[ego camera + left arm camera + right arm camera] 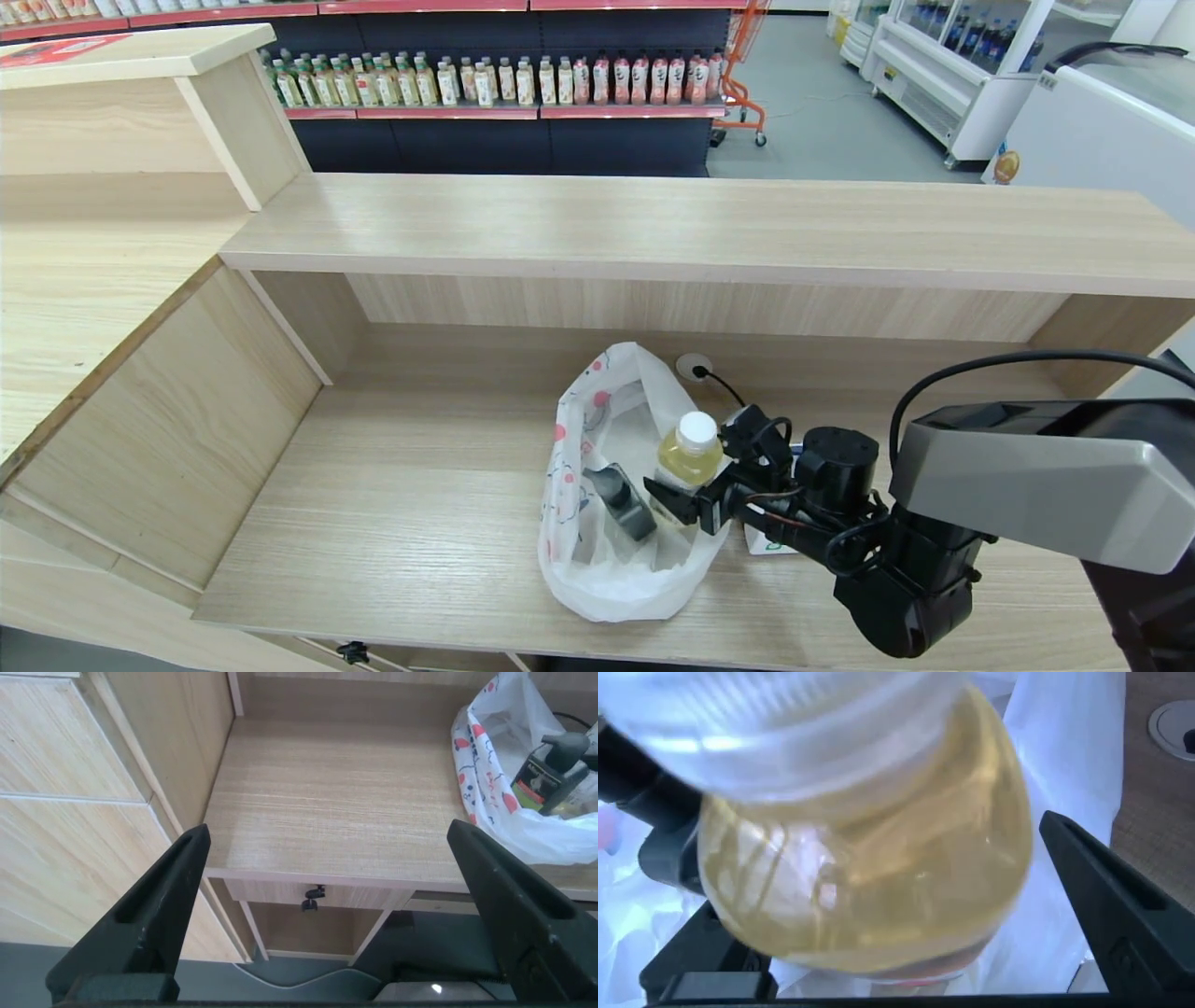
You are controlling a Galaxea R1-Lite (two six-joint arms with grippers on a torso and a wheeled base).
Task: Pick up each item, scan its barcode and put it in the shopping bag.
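A clear bottle (691, 453) of yellow liquid with a white cap stands upright in the mouth of the white shopping bag (579, 560), at its right side. My right gripper (709, 462) is open around the bottle's body. Up close, the bottle (868, 859) sits between the right gripper's (896, 952) black fingers (1120, 915), with bag plastic behind. A dark item (621, 499) lies inside the bag. My left gripper (327, 905) is open and holds nothing, higher than the counter top, left of the bag (495, 803).
A small white box (770, 541) lies on the wooden counter (392, 523) just right of the bag, under my right arm. A round cable port (693, 366) with a black cord sits behind the bag. A raised shelf (709, 229) overhangs the back.
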